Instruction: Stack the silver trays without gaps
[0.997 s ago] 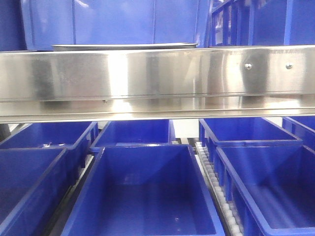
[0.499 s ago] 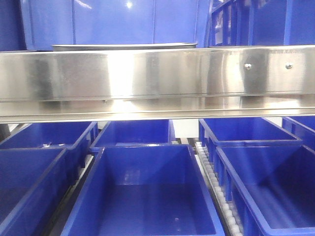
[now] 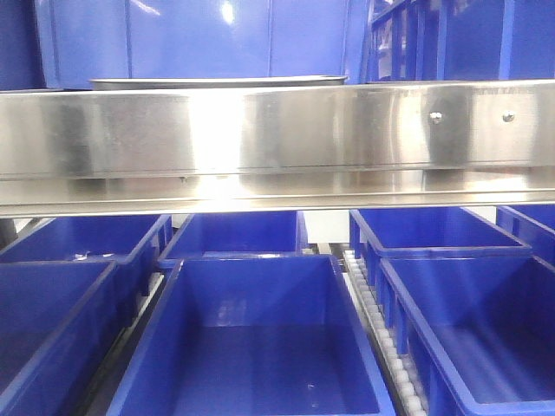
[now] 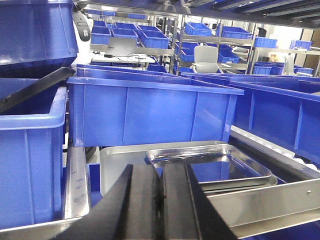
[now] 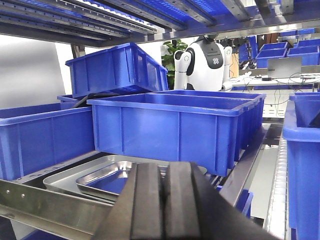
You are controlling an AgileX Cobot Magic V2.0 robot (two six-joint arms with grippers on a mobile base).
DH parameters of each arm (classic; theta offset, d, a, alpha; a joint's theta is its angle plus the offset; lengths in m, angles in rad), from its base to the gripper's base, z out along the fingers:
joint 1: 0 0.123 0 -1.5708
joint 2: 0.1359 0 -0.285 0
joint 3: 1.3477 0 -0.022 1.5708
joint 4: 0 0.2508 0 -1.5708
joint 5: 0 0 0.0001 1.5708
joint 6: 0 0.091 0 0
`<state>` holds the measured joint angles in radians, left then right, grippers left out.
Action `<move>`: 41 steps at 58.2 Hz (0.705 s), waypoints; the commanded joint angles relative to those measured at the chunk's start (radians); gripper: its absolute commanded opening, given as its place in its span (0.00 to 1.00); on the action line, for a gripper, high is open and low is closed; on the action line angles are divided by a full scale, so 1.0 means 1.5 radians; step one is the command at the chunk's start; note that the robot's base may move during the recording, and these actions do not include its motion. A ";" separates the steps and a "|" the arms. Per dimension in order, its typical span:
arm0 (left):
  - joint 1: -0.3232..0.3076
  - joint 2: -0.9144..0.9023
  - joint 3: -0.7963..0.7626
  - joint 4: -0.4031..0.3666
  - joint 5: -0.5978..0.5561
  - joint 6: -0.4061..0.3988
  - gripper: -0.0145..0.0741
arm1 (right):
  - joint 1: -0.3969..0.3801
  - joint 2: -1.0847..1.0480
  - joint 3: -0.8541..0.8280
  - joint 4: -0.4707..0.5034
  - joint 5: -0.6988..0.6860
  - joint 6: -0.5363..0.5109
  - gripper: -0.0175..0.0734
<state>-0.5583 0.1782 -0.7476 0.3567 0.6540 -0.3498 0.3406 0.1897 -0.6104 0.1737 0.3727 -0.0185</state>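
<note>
Silver trays point(image 4: 210, 167) sit nested low centre in both wrist views, behind the steel rail point(image 3: 277, 143); the upper tray looks tilted, so a gap may remain. Left gripper point(image 4: 161, 200) and right gripper point(image 5: 164, 200) appear clenched, holding nothing.
</note>
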 commanded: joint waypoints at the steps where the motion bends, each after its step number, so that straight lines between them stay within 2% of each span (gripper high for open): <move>1: 0.001 -0.004 0.000 -0.002 -0.008 -0.002 0.14 | -0.005 -0.003 0.004 0.000 -0.014 -0.006 0.11; 7: 0.001 -0.004 0.000 -0.002 -0.008 -0.002 0.14 | -0.037 -0.003 0.004 -0.006 -0.017 -0.006 0.11; 16: 0.001 -0.004 0.000 -0.002 -0.008 -0.002 0.14 | -0.130 -0.003 0.014 -0.042 -0.056 -0.006 0.11; 28: 0.001 -0.004 0.000 -0.002 -0.008 -0.002 0.14 | -0.246 -0.003 0.058 -0.045 -0.095 -0.006 0.11; 35: 0.001 -0.004 0.000 -0.002 -0.008 -0.002 0.14 | -0.274 -0.025 0.113 -0.045 -0.135 -0.006 0.11; 41: 0.001 -0.004 0.000 -0.002 -0.008 -0.002 0.14 | -0.274 -0.071 0.185 -0.045 -0.235 -0.006 0.11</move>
<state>-0.5583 0.1782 -0.7476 0.3567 0.6540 -0.3498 -0.0650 0.1307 -0.4057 0.1162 0.1541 -0.0185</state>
